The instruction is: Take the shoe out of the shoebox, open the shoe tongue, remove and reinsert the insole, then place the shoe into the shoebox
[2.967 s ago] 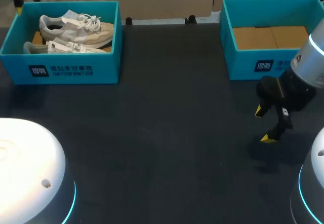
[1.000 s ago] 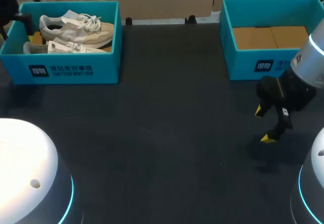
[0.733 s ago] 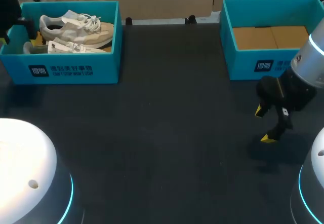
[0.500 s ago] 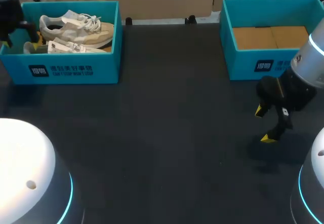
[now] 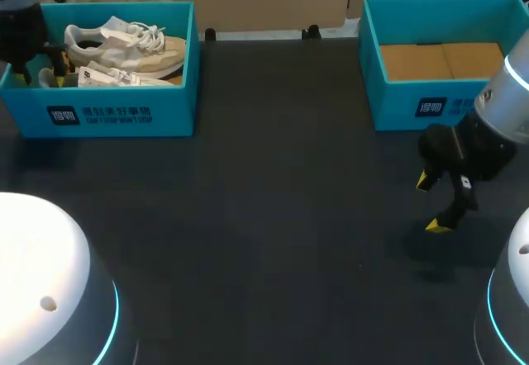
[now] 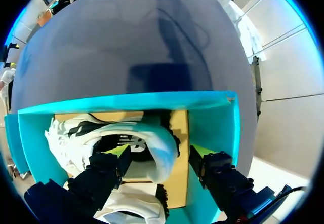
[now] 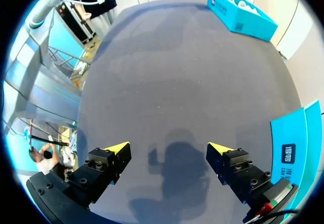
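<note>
1. The left arm (image 5: 18, 18) comes in at the far left corner, its wrist angled downward.
2. The left gripper (image 6: 161, 153) holds its two fingers (image 6: 104, 176) spread wide, with the yellow tips level with each other.
3. The right arm (image 5: 504, 109) comes in from the right side and bends down and inward.
4. The right gripper (image 5: 430, 204) hangs low, its fingers likewise wide apart and both yellow tips pointing down.

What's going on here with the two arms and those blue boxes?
The robot is starting to take a shoe out of a box. The left gripper is inside the left shoebox, with its fingers open on either side of a white shoe and not yet gripping it. The right gripper hangs open over the dark table, near the right shoebox, holding nothing.
</note>
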Controlling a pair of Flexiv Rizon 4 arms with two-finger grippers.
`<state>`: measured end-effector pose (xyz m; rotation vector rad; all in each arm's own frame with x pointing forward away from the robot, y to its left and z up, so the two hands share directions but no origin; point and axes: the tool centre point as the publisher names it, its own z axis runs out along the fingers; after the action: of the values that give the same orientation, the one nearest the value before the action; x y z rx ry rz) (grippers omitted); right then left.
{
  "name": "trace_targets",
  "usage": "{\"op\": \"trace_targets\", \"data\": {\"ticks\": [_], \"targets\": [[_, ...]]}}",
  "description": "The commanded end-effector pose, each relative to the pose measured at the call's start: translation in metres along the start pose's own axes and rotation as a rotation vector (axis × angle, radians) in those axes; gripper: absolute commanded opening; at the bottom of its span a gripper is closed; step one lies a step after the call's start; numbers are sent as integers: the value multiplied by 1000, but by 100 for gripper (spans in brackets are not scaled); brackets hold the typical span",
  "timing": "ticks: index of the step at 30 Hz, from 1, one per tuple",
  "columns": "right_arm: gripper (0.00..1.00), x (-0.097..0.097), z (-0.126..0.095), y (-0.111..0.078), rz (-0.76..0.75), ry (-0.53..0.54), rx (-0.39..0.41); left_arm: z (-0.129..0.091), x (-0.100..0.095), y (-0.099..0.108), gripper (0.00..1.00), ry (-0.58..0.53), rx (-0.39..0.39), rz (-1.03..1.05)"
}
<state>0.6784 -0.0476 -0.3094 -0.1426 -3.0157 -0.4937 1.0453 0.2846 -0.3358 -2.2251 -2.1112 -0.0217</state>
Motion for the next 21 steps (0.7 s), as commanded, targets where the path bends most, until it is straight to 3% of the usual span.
{"op": "trace_targets", "data": {"ticks": [1,9,21], "targets": [[100,1,0,0,0,-2,1,6,0,5,75,7,4,-8],[100,1,0,0,0,-2,1,17,5,8,83,24,4,-25],[100,1,0,0,0,-2,1,35,5,12,69,44,25,-33]]}}
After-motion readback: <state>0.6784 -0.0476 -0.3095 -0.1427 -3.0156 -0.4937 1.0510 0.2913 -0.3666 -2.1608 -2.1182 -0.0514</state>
